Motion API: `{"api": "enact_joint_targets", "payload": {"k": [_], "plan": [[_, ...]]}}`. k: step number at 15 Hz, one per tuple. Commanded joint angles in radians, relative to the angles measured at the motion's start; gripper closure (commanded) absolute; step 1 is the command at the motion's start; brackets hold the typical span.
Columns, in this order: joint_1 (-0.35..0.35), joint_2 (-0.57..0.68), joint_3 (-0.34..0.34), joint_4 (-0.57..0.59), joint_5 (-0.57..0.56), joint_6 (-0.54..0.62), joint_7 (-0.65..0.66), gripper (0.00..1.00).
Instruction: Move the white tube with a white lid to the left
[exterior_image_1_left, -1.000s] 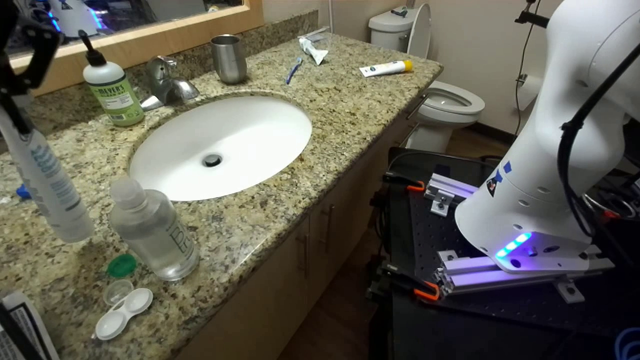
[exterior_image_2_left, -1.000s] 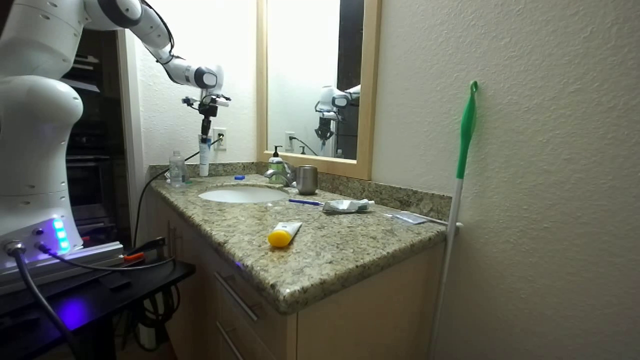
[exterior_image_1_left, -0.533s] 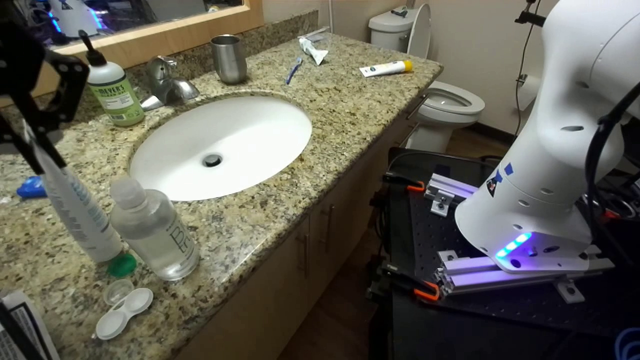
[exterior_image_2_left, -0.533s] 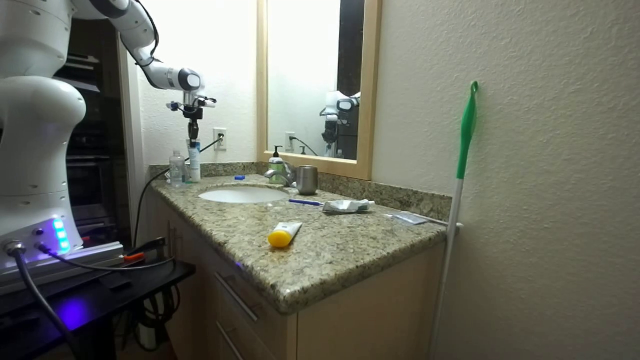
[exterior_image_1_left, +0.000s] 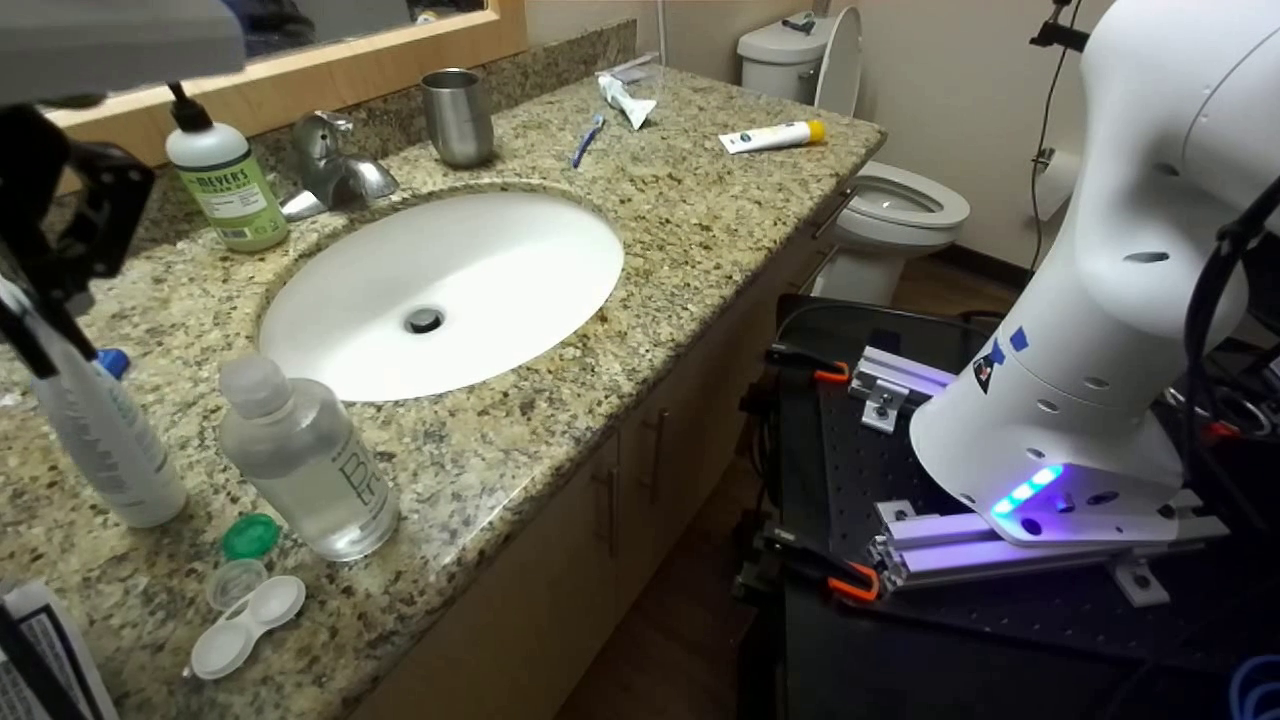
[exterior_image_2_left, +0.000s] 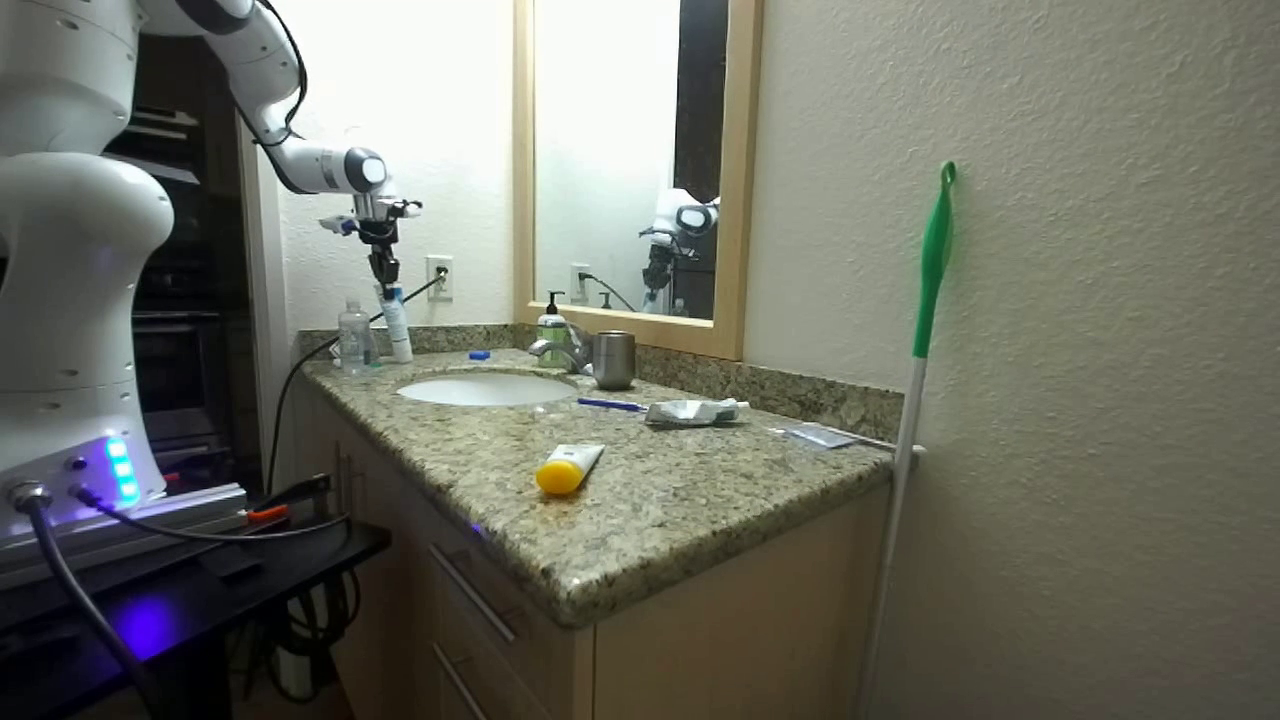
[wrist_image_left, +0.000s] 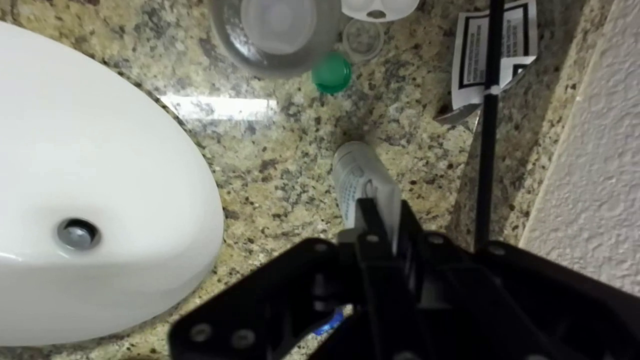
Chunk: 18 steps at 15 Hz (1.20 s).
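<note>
The white tube (exterior_image_1_left: 105, 440) is held lid-down, its flat end gripped. It also shows in an exterior view (exterior_image_2_left: 396, 322) and in the wrist view (wrist_image_left: 350, 182). Its round white lid (exterior_image_1_left: 152, 505) is at the lower end, at or just above the counter; I cannot tell if it touches. The tube leans, lid toward the sink side in an exterior view. My gripper (exterior_image_1_left: 62, 358) is shut on the tube's upper end; the fingers (wrist_image_left: 387, 207) sit on both sides of it in the wrist view. The clear bottle (exterior_image_1_left: 310, 470) stands beside the tube, apart from it.
A green cap (exterior_image_1_left: 250, 537) and a white lens case (exterior_image_1_left: 248, 627) lie near the clear bottle. The sink (exterior_image_1_left: 480, 290), soap bottle (exterior_image_1_left: 228, 190) and steel cup (exterior_image_1_left: 458, 118) are farther along. A black cable (wrist_image_left: 489, 165) and a packet (wrist_image_left: 492, 50) lie by the wall.
The gripper carried the tube down and toward the clear bottle, then the lid end swung back away from the bottle, so the tube now leans more. The green cap shifted slightly.
</note>
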<state>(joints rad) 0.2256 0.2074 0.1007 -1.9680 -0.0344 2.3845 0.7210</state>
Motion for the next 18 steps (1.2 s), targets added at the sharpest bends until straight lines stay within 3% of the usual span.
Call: {"api": "enact_joint_targets", "payload": {"k": [1,5,7,14,18], "plan": [[0.015,0.028,-0.013,0.019,-0.071,0.030,0.027,0.97],[0.047,0.038,-0.035,0.102,-0.248,-0.117,0.130,0.97],[0.051,0.040,-0.018,0.154,-0.276,-0.208,0.118,0.97],[0.048,0.115,0.001,0.386,-0.210,-0.459,0.081,0.97],[0.027,0.175,0.009,0.489,-0.064,-0.580,0.035,0.97]]}}
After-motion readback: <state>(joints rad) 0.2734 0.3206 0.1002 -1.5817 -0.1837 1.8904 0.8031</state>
